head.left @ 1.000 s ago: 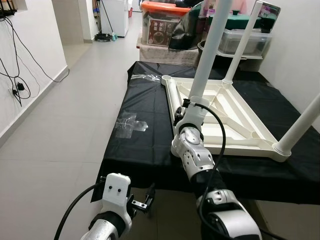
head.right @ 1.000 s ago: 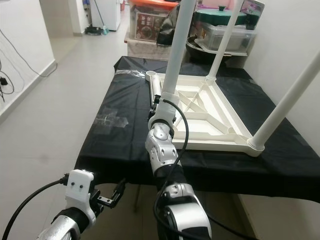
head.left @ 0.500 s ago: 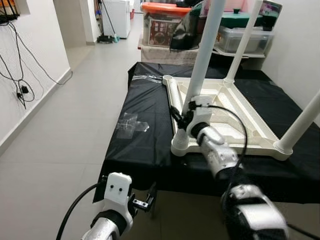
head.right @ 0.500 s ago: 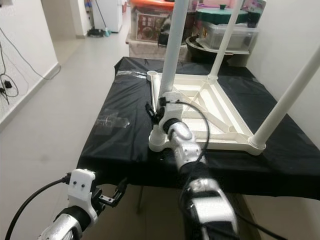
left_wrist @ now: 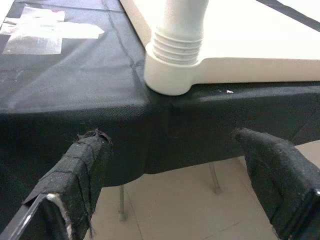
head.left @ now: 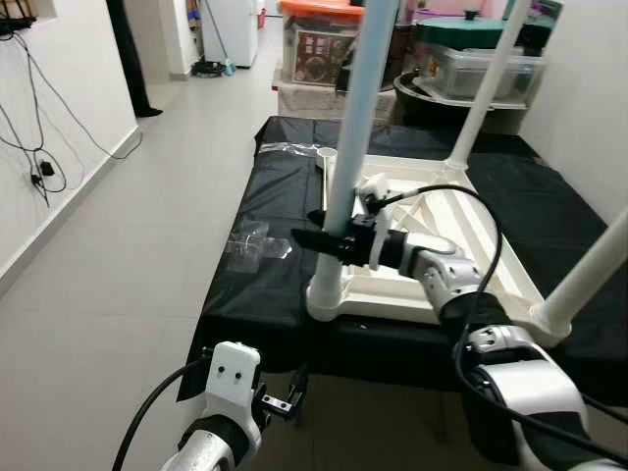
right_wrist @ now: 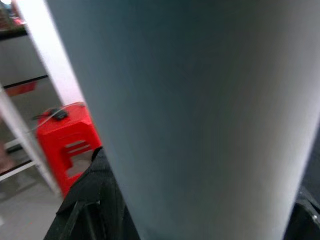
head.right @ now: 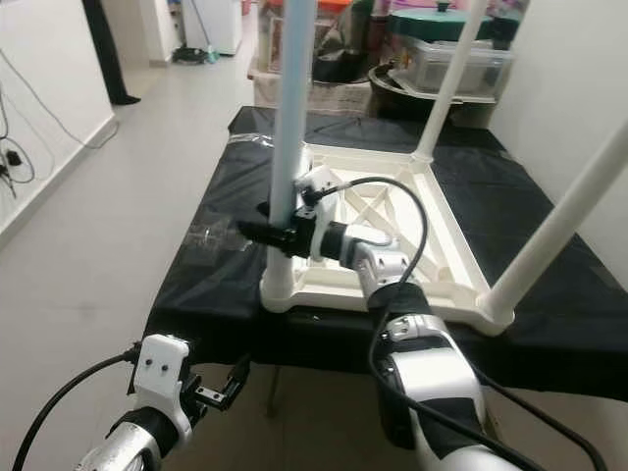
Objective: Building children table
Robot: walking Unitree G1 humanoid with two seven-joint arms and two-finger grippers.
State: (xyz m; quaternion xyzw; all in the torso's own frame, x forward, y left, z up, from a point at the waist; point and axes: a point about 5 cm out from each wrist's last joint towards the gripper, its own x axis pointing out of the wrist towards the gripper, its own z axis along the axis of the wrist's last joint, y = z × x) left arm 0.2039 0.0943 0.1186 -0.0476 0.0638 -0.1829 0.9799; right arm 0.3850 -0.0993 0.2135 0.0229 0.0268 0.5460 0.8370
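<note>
A white children's table (head.left: 461,211) lies upside down on a black-covered bench (head.left: 275,285). Three legs stand up from it: near-left (head.left: 358,118), far-right (head.left: 491,88) and near-right (head.left: 589,270). The far-left corner socket (head.left: 329,154) stands open. My right gripper (head.left: 329,240) reaches in from the right and is shut on the near-left leg (right_wrist: 190,115) just above its socket (left_wrist: 172,75). My left gripper (left_wrist: 170,136) hangs open just in front of the bench's front edge, near that corner, holding nothing.
Strips of clear tape are stuck on the black cloth left of the table. Storage boxes (head.left: 319,44) and bins stand behind the bench. Tiled floor runs along the left to a wall with cables (head.left: 39,167). A red stool (right_wrist: 67,140) shows beyond the leg.
My right arm has swung out to the right and its gripper now clasps the near-left leg from the side. The head view has hardly shifted. The left gripper has stayed low.
</note>
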